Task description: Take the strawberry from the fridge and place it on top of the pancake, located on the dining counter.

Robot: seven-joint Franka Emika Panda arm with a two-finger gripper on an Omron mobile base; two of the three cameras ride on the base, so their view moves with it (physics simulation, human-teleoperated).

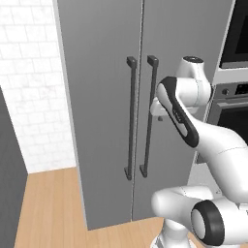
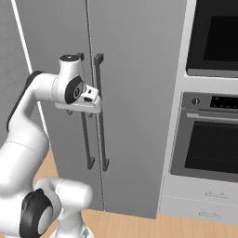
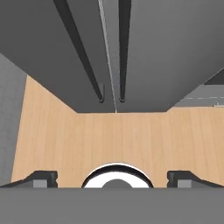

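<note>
The fridge [image 1: 101, 97] [image 2: 135, 69] stands right in front of me, tall and matte grey, with both doors shut. Its two dark bar handles [image 1: 130, 118] [image 1: 147, 116] run down either side of the door seam. My hand [image 2: 81, 100] hovers close in front of the handles at about mid height and points down. In the hand view, my gripper [image 3: 112, 178] is open, its fingertips [image 3: 41, 177] wide apart with nothing between them, over the floor and the lower ends of the handles [image 3: 124, 48]. The strawberry is hidden behind the doors. The pancake and the dining counter are out of view.
A dark built-in oven [image 2: 209, 144] with a second oven window [image 2: 216, 35] above it sits just right of the fridge, with pale drawers [image 2: 200, 204] below. A white tiled wall [image 1: 29, 72] and a dark grey panel [image 1: 9, 184] lie to the left. Light wood floor [image 1: 48, 208] runs below.
</note>
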